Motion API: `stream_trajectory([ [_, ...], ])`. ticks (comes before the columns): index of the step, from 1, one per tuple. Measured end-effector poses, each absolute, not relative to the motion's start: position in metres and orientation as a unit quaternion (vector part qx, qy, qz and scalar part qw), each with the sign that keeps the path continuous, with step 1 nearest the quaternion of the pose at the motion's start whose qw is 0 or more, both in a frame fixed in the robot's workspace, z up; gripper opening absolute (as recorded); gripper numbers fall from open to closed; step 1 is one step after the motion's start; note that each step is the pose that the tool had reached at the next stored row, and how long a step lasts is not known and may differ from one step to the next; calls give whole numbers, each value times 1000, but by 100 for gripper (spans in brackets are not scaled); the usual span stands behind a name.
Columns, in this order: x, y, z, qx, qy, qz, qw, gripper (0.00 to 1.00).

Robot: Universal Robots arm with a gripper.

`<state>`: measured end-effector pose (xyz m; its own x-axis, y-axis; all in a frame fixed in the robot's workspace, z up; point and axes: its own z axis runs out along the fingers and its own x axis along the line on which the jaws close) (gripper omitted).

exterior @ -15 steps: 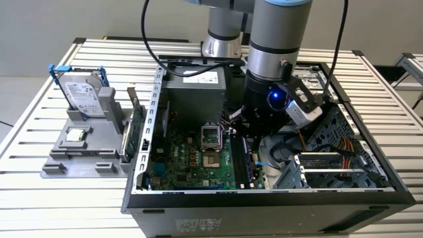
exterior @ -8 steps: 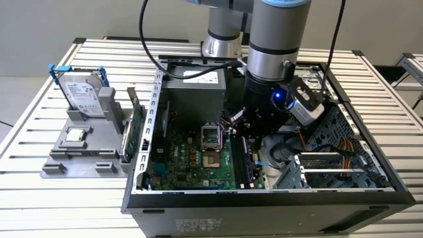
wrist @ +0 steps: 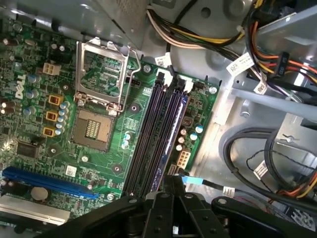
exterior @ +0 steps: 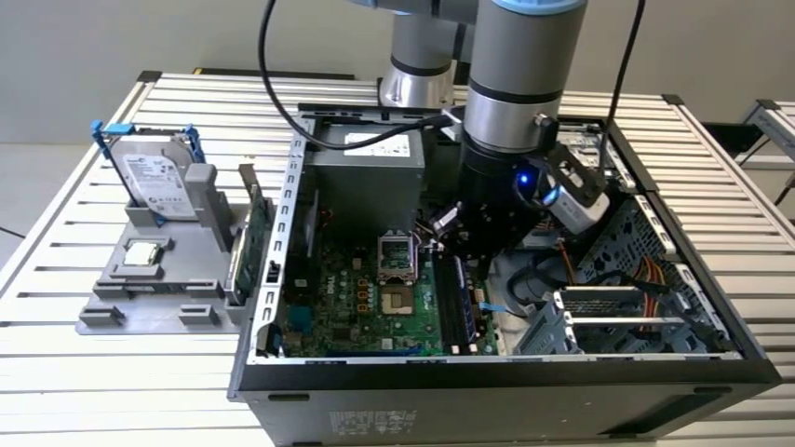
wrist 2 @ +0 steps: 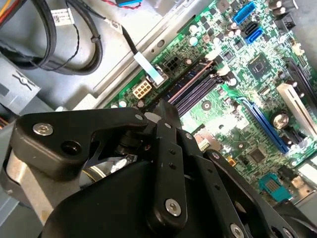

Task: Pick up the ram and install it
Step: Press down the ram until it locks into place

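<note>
**Exterior view: gripper down at the memory slots, ram in the slot**

We note things from the exterior view's left to its right, each placed against the jaws.

- Well off to the exterior view's left of the jaws, outside the computer case [exterior: 497, 382], a grey fixture [exterior: 137, 298] sits on the slatted table [exterior: 74, 372]. It holds a silver hard drive [exterior: 159, 177] with blue clips, standing upright.
- Nearer the jaws, just outside the case wall, a green expansion card [exterior: 255, 247] stands on edge.
- Inside the case lies the green motherboard [exterior: 348, 298]. Its processor socket [exterior: 395, 251] is just to the exterior view's left of the jaws, with its latch frame showing in the first wrist view [wrist: 101, 74].
- The gripper [exterior: 450, 244] points straight down into the case. In both wrist views its black fingers come together almost to one point [wrist: 171, 184] [wrist 2: 166, 106], so the jaws are drawn nearly closed.
- The ram [exterior: 455, 298] lies along the slot bank directly under the jaws. In the first wrist view it is a dark strip [wrist: 174, 124] running away from the tips, which sit at its near end. We cannot tell whether the jaws actually pinch it or merely rest on it.
- To the exterior view's right of the jaws are bundled cables [exterior: 621, 275] and a metal drive cage [exterior: 609, 321].
</note>
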<state>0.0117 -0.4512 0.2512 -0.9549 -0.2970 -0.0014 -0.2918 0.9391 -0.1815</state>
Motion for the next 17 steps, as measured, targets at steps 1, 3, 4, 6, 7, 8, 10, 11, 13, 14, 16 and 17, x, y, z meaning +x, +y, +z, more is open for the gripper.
stream_trajectory([
  [1,12,-451,251,-154,984,-89,13,0],
  [3,12,-451,251,-162,983,-87,12,0],
  [4,12,-451,251,-167,982,-86,12,0],
  [6,12,-451,251,-180,980,-84,14,0],
  [7,12,-451,251,-188,979,-83,14,0],
  [8,12,-451,250,-196,977,-82,15,0],
  [10,12,-451,250,-212,974,-79,17,0],
  [11,12,-451,250,-220,972,-78,18,0],
  [13,12,-451,250,-233,969,-76,19,0],
  [14,12,-451,249,-238,968,-75,19,0],
  [16,12,-451,249,-249,966,-74,20,0],
  [17,12,-451,249,-254,964,-73,20,0],
])
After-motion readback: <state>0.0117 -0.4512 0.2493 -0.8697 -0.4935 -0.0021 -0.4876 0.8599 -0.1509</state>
